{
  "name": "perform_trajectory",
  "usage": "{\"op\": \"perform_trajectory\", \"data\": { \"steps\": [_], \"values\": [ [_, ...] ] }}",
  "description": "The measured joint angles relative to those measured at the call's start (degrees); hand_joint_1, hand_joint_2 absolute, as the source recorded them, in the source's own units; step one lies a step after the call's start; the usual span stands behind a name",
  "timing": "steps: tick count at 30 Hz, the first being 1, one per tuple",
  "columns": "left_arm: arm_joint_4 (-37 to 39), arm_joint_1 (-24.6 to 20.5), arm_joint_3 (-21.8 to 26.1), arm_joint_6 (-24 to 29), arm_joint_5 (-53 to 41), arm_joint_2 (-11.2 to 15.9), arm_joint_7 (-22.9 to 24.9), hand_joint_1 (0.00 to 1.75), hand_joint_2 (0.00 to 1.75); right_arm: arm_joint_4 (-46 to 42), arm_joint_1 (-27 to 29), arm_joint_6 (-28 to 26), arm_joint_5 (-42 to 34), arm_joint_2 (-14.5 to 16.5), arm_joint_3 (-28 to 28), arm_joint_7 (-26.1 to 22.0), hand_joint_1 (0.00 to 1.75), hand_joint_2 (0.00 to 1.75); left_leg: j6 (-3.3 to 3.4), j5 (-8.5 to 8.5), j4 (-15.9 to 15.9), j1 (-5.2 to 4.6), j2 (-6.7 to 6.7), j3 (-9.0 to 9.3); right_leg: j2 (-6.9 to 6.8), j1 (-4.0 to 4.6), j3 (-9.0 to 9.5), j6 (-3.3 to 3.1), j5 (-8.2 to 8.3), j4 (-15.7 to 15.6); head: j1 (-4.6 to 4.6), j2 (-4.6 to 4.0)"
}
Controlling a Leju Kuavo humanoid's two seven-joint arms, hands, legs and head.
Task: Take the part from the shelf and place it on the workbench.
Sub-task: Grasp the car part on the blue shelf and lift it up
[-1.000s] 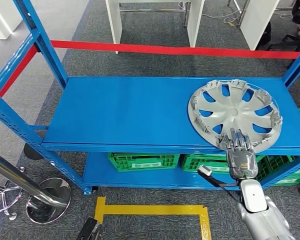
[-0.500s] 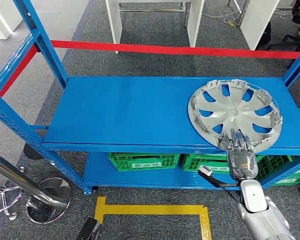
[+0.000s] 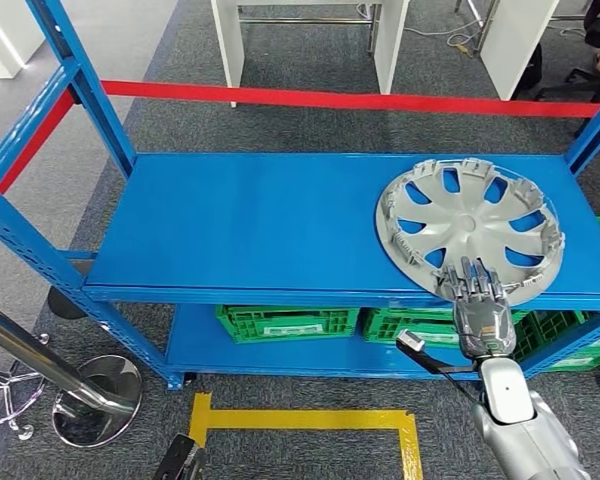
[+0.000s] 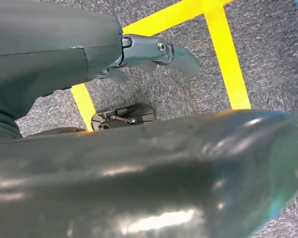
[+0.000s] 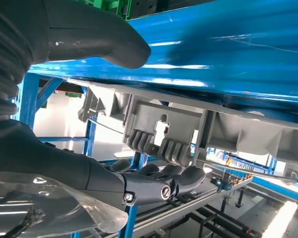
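Silver hubcap [image 3: 469, 229] on blue shelf [image 3: 244, 225], our right hand [image 3: 480, 300] at its near rim, fingers over, thumb under, grip unconfirmed, left hand [image 4: 155, 52] low, empty, fingers apart.

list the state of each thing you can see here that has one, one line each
silver plastic wheel cover: lying flat on the blue metal shelf, near rim at the front edge
right hand: fingers over the cover's near rim, thumb below the shelf edge; grip not clear
left hand: hanging over the floor, holding nothing
green plastic crates: sitting on the lower shelf
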Motion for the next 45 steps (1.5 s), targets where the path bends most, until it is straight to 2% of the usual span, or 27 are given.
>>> {"op": "perform_trajectory", "data": {
  "steps": [4, 9, 11, 27, 43, 45],
  "values": [
    [0.0, 0.0, 0.0, -0.01, 0.0, 0.0, 0.0, 0.0, 0.0, 0.12, -0.15, 0.28, -0.19, 0.02, 0.0, -0.06, 1.75, 1.75, 0.0, 0.0, 0.0, 0.0, 0.0, -0.01, 0.0, 0.0, 0.0, 0.0, 0.0, 0.0, 0.0, 0.0],
    [0.0, -0.09, 0.0, -0.29, 0.0, -0.05, 0.19, 0.0, 0.0, 4.74, -5.04, 9.44, -5.34, 0.21, -0.16, -1.84, 1.75, 1.75, 0.0, 0.0, 0.0, 0.04, 0.17, 0.12, 0.22, 0.05, 0.09, 0.03, 0.06, -0.02, 0.0, 0.0],
    [0.0, -0.13, 0.0, -0.32, 0.0, -0.12, 0.22, 0.0, 0.0, 6.06, -6.66, 11.06, -6.05, 0.3, -0.33, -2.25, 1.75, 1.75, 0.0, -0.04, 0.0, 0.09, 0.37, 0.19, 0.43, 0.12, 0.22, 0.07, 0.11, -0.06, 0.0, 0.0],
    [0.0, -0.29, 0.0, -0.44, 0.0, -0.37, 0.26, 0.0, 0.0, 10.08, -9.88, 11.91, -6.19, 0.44, -0.98, -2.41, 1.75, 1.75, 0.31, 0.46, 0.07, 0.09, 0.77, 0.16, 0.87, 0.15, 0.39, 0.63, 1.05, -0.46, 0.02, 0.0],
    [-0.02, -0.3, 0.0, -0.44, 0.0, -0.38, 0.26, 0.0, 0.0, 10.8, -9.93, 12.01, -6.54, 0.51, -0.98, -2.45, 1.75, 1.75, 0.42, 0.54, 0.08, 0.07, 0.76, 0.09, 0.85, 0.12, 0.28, 0.71, 1.1, -0.54, 0.02, 0.0],
    [-0.01, -0.29, 0.0, -0.38, 0.08, -0.38, 0.25, 0.0, 0.0, 10.29, -9.47, 10.45, -5.3, 0.5, -0.94, -1.73, 1.75, 1.75, 0.43, 0.54, 0.08, 0.07, 0.73, 0.08, 0.81, 0.12, 0.28, 0.72, 1.1, -0.56, 0.02, 0.0]
  ]
}}
